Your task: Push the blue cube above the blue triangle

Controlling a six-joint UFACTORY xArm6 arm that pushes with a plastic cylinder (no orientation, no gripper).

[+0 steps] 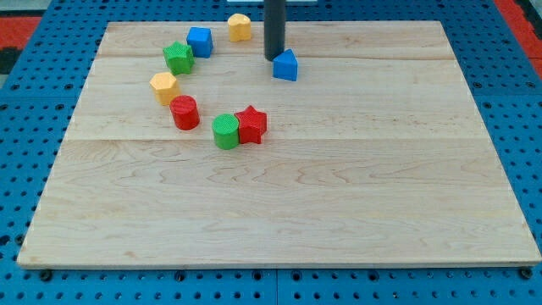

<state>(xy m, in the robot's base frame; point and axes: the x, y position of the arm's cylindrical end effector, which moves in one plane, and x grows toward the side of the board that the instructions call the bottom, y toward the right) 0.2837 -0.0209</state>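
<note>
The blue cube sits near the view's top left, touching the green star at its lower left. The blue triangle lies to the right of the cube, near the top middle. My tip comes down from the view's top and ends just left of and touching or almost touching the blue triangle's upper left side. The tip is well right of the blue cube.
A yellow block lies at the top between cube and rod. A yellow hexagon, a red cylinder, a green cylinder and a red star curve down the left middle. The wooden board rests on a blue pegboard.
</note>
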